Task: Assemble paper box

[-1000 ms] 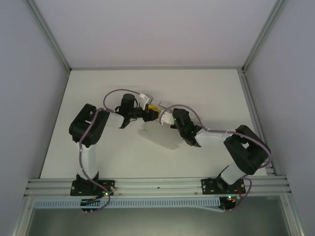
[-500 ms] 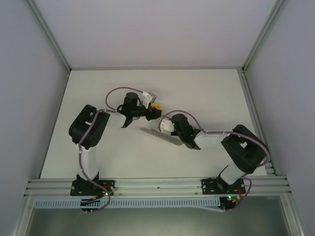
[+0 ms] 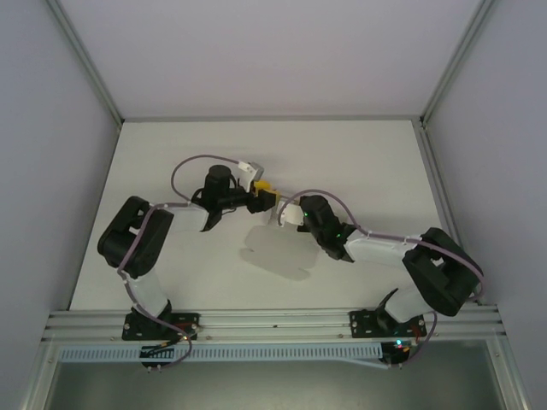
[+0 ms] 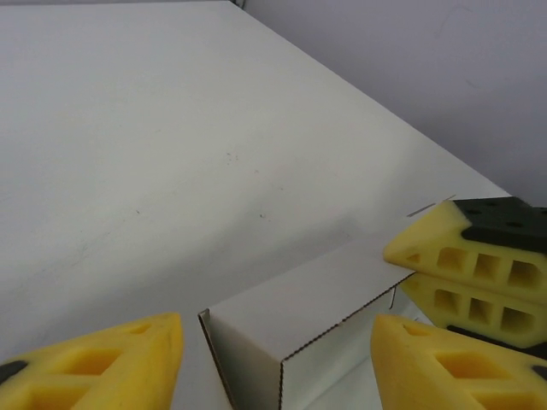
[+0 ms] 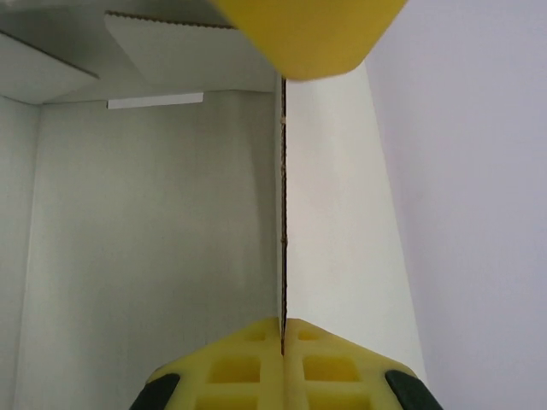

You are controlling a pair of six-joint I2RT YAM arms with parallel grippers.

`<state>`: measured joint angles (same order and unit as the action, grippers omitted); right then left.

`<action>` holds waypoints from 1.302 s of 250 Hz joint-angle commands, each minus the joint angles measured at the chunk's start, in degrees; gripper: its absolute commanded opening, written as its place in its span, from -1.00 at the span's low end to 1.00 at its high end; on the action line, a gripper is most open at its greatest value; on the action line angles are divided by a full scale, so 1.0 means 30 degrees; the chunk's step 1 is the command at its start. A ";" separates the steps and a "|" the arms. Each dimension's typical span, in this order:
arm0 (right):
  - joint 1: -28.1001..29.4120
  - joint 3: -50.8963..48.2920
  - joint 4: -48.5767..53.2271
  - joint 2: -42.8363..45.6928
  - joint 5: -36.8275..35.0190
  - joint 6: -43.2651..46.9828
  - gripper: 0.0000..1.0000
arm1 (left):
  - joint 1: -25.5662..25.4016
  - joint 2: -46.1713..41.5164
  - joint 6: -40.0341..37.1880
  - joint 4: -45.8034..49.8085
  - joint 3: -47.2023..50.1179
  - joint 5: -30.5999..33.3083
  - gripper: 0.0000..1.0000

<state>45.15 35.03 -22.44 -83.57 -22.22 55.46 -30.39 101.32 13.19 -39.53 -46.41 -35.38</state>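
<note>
Paper box [image 3: 277, 253] is at mid-table, partly folded, walls up; can't tell if it rests on the surface. Right gripper [image 5: 282, 329] is pinched tight on one thin side wall of it. Just beyond, left gripper [image 4: 275, 363] has its jaws wide, straddling a box corner without clamping, with the bare white table [image 4: 171, 128] behind.

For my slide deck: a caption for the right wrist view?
Right gripper, fingers shut on a wall of the paper box, seen edge-on.
</note>
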 commanded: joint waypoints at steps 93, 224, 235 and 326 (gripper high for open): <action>0.0303 -0.0666 -0.1113 0.0753 -0.0968 0.0898 -1.00 | 0.3694 -0.2053 0.2473 -0.0110 0.2486 0.1560 0.70; 0.0390 -0.0318 -0.3215 0.0376 -0.1994 0.2837 -1.00 | 0.1373 0.0006 -0.2166 0.2200 0.0970 -0.1163 0.25; 0.0440 -0.0472 -0.3337 0.0344 -0.1929 0.2923 -1.00 | 0.1268 0.0101 -0.2393 0.2335 0.0909 -0.1061 0.24; 0.2426 -0.2739 -0.5008 -0.0012 -0.2792 0.2475 -1.00 | -0.0122 0.1476 -0.2914 0.2445 0.0503 0.2002 0.27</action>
<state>50.59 28.58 -35.27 -83.42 -30.48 64.20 -30.06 103.92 5.50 -31.20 -43.16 -34.50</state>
